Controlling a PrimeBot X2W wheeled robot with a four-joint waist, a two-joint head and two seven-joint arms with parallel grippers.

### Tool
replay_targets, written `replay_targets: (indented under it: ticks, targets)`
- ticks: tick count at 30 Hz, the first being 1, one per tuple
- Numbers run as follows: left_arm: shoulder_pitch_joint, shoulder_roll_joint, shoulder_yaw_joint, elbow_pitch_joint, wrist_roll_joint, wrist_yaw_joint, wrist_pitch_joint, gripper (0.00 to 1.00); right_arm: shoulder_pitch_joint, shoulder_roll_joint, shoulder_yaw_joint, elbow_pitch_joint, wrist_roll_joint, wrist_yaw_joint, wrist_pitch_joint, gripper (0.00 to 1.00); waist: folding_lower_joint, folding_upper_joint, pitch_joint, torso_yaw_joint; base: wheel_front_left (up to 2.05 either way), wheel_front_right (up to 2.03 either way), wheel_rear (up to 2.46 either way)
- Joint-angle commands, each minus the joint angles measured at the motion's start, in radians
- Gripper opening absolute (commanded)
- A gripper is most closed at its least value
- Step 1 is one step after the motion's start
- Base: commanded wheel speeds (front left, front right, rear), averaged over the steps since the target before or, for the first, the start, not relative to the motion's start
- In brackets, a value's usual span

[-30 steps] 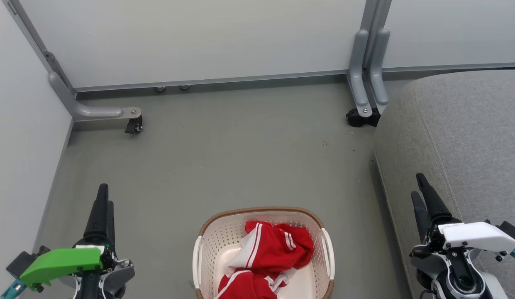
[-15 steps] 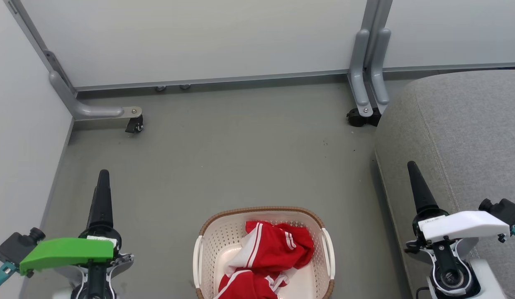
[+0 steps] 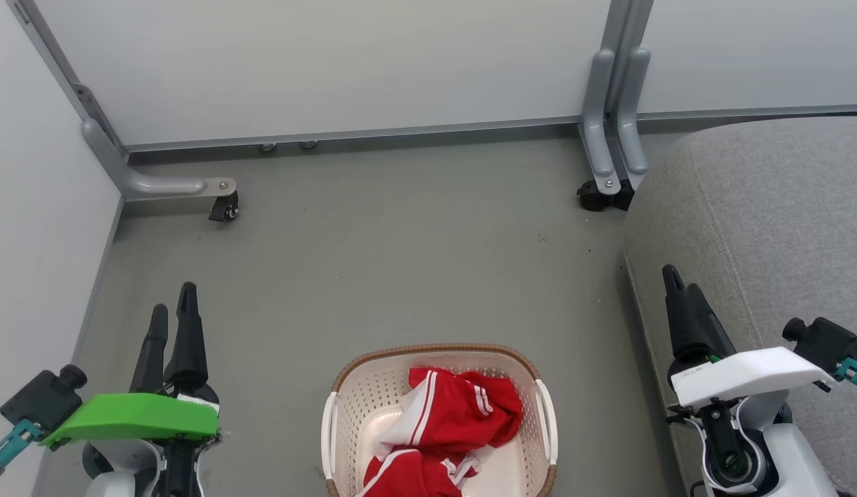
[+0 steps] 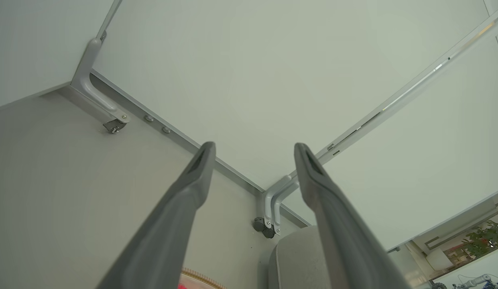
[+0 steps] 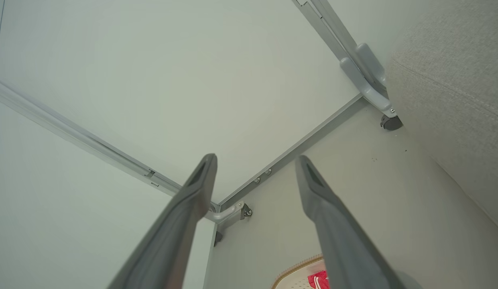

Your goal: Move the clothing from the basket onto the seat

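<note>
Since our left gripper (image 3: pixel 172 304) and right gripper (image 3: pixel 679 284) both hang with fingers apart and nothing in them, one on either side of the basket (image 3: pixel 435 350), we've got no grab yet. The clothing (image 3: pixel 456 414) sits bunched in the basket at near centre, and the seat (image 3: pixel 780 221) is off to the right. Our worry is pinching just a top fold so the garment slips out mid-carry, or hooking the perforated wall and dragging the basket along.
</note>
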Motion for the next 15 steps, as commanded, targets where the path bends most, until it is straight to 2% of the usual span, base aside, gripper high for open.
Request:
replay_targets:
  ticks: [1, 15]
  targets:
    - [-0.018, 0.017, -0.007, -0.01, 0.05, -0.004, -0.011, 1.0, -0.028, -0.008, 0.006, -0.014, -0.042, 0.0, -0.011, 1.0, 0.0, 0.0, 0.0, 0.0, 0.0, 0.0, 0.0]
    - [-0.013, 0.035, -0.04, 0.028, 0.273, -0.004, -0.053, 1.0, -0.03, -0.004, 0.027, 0.007, -0.253, 0.0, -0.053, 1.0, 0.0, 0.0, -0.003, 0.001, 0.0, 0.0, 0.0]
